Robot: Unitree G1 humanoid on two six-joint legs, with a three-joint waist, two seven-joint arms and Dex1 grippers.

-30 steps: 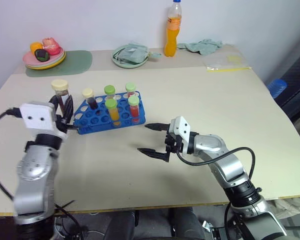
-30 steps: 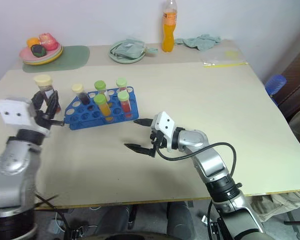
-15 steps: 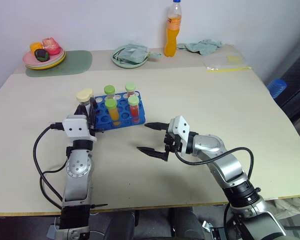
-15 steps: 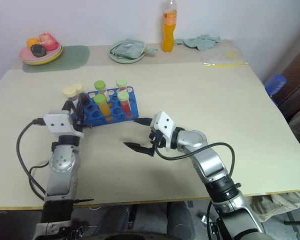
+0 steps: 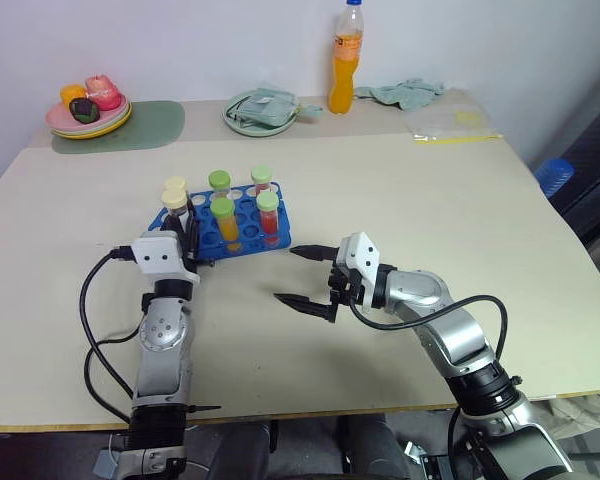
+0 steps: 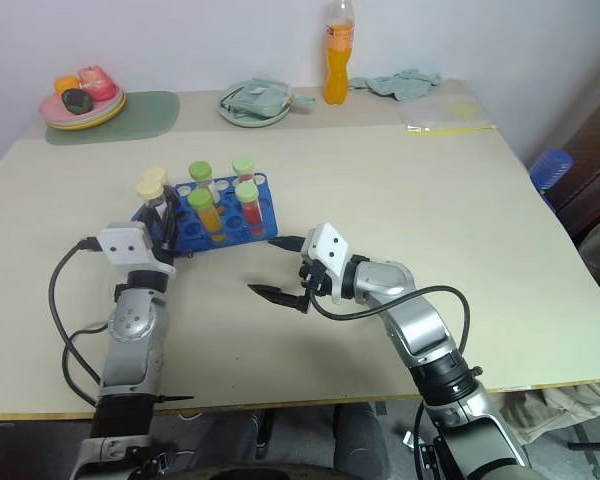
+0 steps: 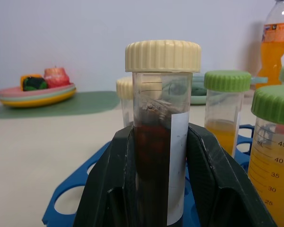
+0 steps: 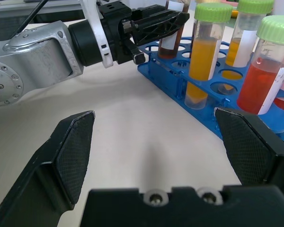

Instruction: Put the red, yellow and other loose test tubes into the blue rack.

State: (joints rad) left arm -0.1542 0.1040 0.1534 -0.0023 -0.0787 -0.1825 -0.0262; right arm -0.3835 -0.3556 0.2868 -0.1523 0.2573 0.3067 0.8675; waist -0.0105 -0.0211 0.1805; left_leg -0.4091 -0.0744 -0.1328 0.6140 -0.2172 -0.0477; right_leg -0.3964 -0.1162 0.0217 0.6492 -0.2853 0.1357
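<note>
My left gripper (image 5: 185, 232) is shut on a test tube (image 7: 156, 142) of dark brown liquid with a cream cap (image 5: 172, 198). It holds the tube upright at the left end of the blue rack (image 5: 244, 212); the fingers hide the tube's lower end. In the rack stand another cream-capped dark tube (image 5: 175, 186), a yellow-orange tube (image 5: 223, 222), a red tube (image 5: 268, 215) and two more green-capped tubes at the back. My right gripper (image 5: 285, 275) is open just off the rack's front right corner, pointing toward it, with nothing between its fingers (image 8: 73, 151).
Along the far edge of the table are a plate of toy food (image 5: 88, 115) on a green mat (image 5: 145, 124), a green plate with a cloth (image 5: 262, 110), an orange drink bottle (image 5: 346, 60), a crumpled cloth (image 5: 408, 92) and a plastic bag (image 5: 455, 125).
My left arm came down and toward the rack, bringing the brown tube from left of the rack to its left end. The right gripper stayed where it was, open.
</note>
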